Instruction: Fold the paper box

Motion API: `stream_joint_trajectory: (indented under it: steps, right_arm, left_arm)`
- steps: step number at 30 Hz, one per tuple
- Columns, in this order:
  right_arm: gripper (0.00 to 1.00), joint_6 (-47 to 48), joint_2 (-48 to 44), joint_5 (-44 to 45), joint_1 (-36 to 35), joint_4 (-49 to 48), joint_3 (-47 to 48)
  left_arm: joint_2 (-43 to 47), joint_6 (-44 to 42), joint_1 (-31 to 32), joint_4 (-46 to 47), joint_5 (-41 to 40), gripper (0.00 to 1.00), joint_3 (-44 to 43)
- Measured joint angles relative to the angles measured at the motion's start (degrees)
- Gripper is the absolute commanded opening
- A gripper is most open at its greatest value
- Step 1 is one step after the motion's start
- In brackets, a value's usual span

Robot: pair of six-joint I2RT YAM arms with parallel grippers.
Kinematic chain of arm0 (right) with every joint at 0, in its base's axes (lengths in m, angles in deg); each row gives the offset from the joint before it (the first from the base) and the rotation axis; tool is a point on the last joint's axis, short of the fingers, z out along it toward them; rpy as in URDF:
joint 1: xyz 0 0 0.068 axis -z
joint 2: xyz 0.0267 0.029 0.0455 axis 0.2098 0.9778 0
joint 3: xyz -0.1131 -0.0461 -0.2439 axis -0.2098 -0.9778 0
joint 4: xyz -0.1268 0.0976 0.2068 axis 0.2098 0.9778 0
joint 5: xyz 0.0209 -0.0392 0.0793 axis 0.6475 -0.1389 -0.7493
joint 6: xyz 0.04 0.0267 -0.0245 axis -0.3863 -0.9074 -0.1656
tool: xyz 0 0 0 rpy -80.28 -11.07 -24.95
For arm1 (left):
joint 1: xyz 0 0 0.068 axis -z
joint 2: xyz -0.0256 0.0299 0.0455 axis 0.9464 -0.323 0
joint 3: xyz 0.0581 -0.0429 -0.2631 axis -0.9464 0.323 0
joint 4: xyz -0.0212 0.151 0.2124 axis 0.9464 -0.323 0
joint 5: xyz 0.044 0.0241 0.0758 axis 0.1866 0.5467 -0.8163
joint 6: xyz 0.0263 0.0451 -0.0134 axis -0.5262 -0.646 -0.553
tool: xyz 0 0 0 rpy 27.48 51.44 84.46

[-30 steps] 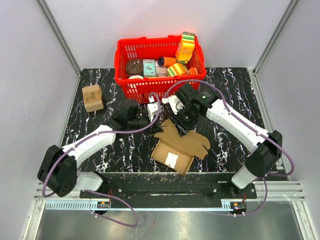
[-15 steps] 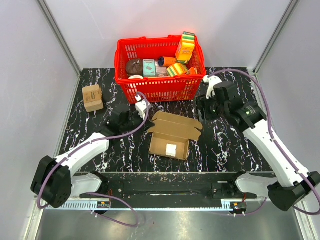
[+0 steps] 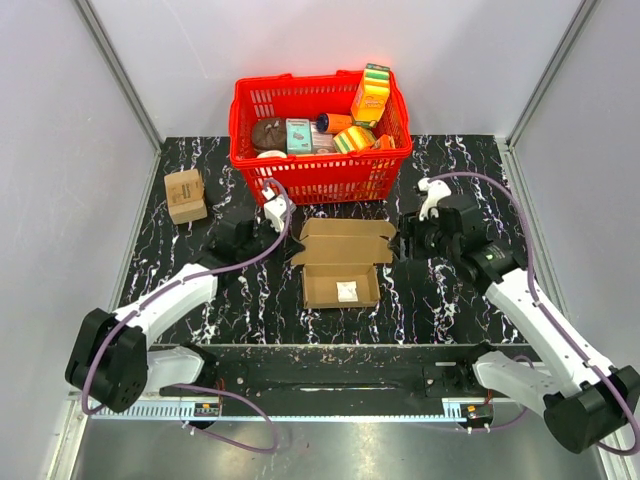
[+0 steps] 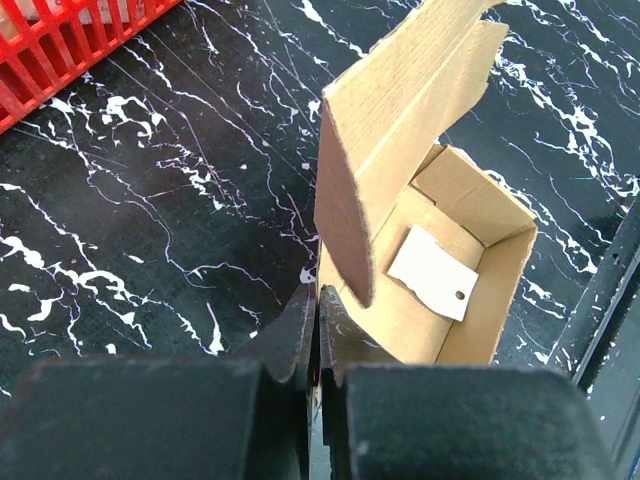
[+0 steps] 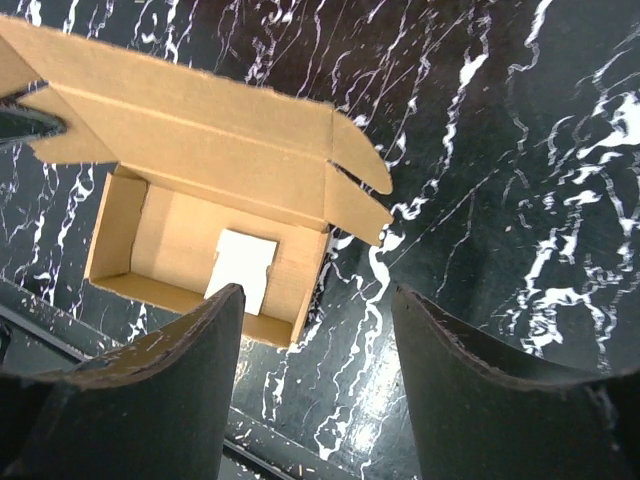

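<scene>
1. The paper box (image 3: 340, 265) is sitting on the bench (image 3: 455, 300) between the two arms. It is lying just in front of the red basket (image 3: 320, 178) but is not touching it.
2. The lower half is looking finished: all four walls are standing up as a shallow tray, and a white slip (image 4: 430, 272) is lying flat on its floor.
3. The lid is hanging open, leaning back toward the basket. Its notched side flaps and its long front flap are sticking out unfolded, so nothing is covering the tray yet.
4. The left pincer (image 4: 317, 295) is clenched, its tips pressing together right at the lower corner of the lid's left side flap. Whether a sliver of cardboard is caught between them, the wrist view is not showing clearly.
5. The right pincer (image 5: 320, 390) is released, with its fingers spread wide and nothing between them. It is hovering off the box's right side, near it but apart.
6. By my reading, the task is running somewhat past halfway. What is left is turning the lid's side flaps inward, swinging the lid down over the tray, and tucking the front flap inside the near wall.
7. The closing is probably calling for both arms, one steadying the tray while the other is pressing the lid home.
</scene>
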State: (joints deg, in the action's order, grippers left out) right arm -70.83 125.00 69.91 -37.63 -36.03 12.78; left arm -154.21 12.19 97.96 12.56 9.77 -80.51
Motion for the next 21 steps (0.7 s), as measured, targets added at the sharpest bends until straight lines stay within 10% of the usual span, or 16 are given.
stream_joint_trajectory:
  steps: [14, 21]
  right_arm:
    - [0.77, 6.0, 9.6, -11.1, 3.5, -13.1, -6.2]
    - [0.64, 11.0, 16.5, -18.7, 7.5, -13.1, -5.1]
  left_arm:
    - [-2.6, -1.2, -3.0, 0.2, 3.7, 0.00, -0.2]
    - [-6.6, -4.2, -4.5, -0.3, 5.8, 0.00, -3.0]
